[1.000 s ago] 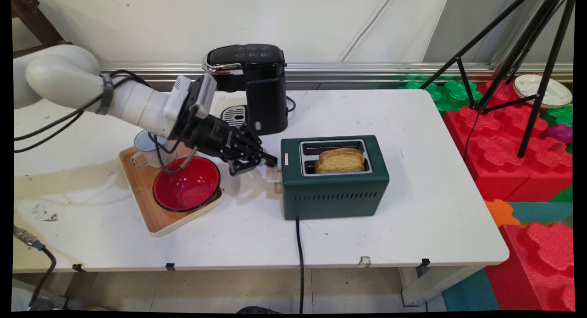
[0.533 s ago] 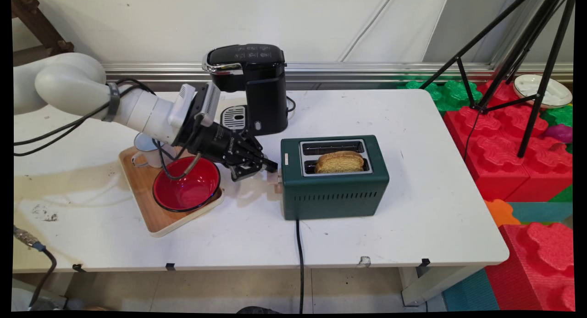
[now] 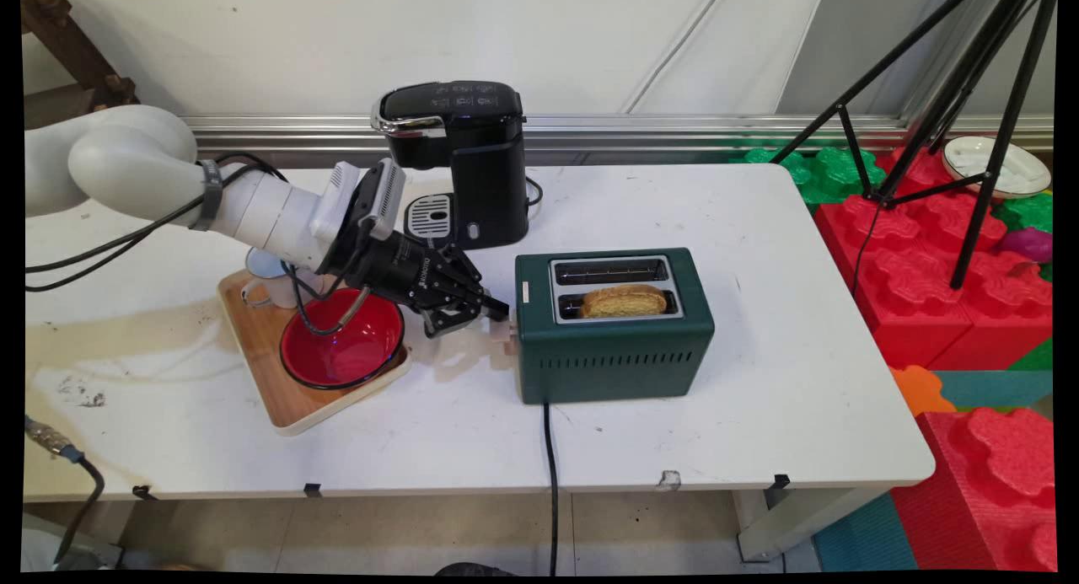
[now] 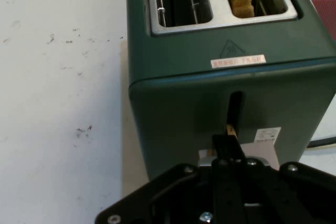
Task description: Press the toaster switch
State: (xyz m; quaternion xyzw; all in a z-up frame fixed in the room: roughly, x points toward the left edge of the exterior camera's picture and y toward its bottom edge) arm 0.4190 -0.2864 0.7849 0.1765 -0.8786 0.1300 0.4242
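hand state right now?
Hand: closed, its fingers together and pressing on the toaster's lever; it holds nothing.

1. My arm [image 3: 169, 175] comes in from nine o'clock of the main view and slopes down toward four o'clock.
2. Black cables [image 3: 126, 234] hang along my forearm and loop under my wrist [image 3: 337, 217].
3. My gripper [image 3: 497, 310] points toward three o'clock, held low, close to the table.
4. In the hand view my gripper [image 4: 227, 142] rises from six o'clock, its fingers [image 4: 226, 148] pressed together in one black bar.
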